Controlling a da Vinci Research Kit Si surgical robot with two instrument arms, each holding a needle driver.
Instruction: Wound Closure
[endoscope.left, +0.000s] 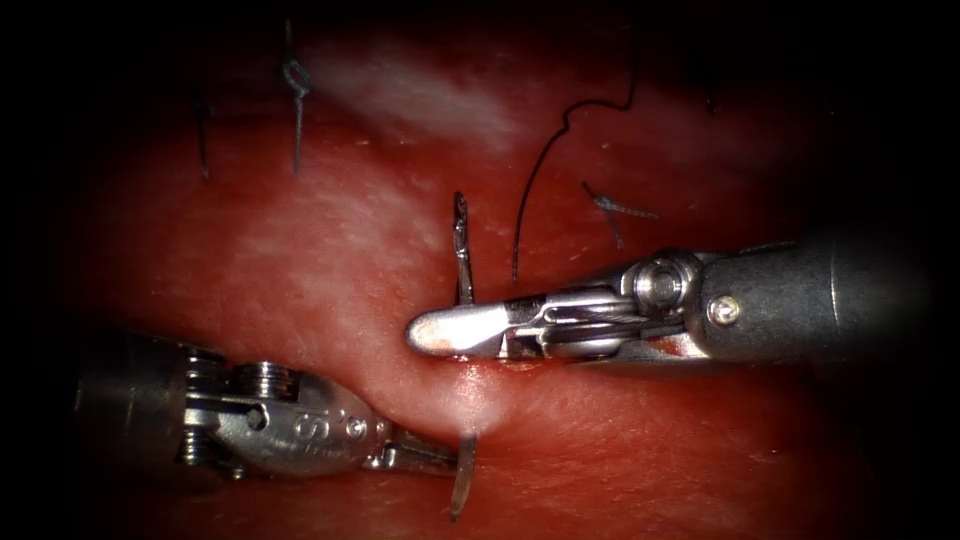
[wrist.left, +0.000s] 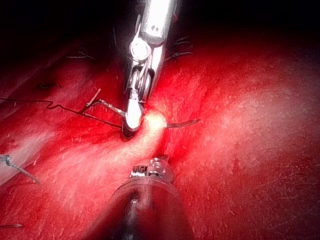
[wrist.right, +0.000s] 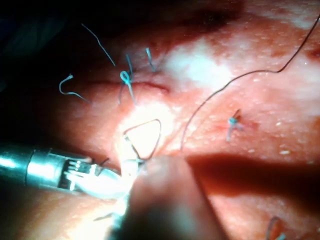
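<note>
Nearest to the endoscope, the left tool (endoscope.left: 425, 458) comes in low from the left and reaches up to the needle (endoscope.left: 464, 470). Its jaws are pressed together on the needle's lower end, just where this end leaves the tissue (endoscope.left: 300, 280).

The needle is in the tissue. Its long axis runs almost straight from near to far, across the raised fold of tissue beside the left tool's tip. The lower end points toward the camera, below the fold. The middle of the curve is buried under the fold. The far end (endoscope.left: 461, 245) stands up out of the tissue beyond the fold and points away from the camera. I cannot say surely which end is the sharp one.

Just beyond the fold lies the right tool (endoscope.left: 440, 333), coming in from the right, with its shaft nearly level. Its jaws look pressed together on the needle's far part, just beside the fold; it seems to hold the needle.

Farther from the needle, the dark thread (endoscope.left: 540, 170) rises from the tissue just right of the far end and curls away. A knot (endoscope.left: 608, 205) sits right of the thread, and another knot (endoscope.left: 295, 75) lies well to the left and farther back.
</note>
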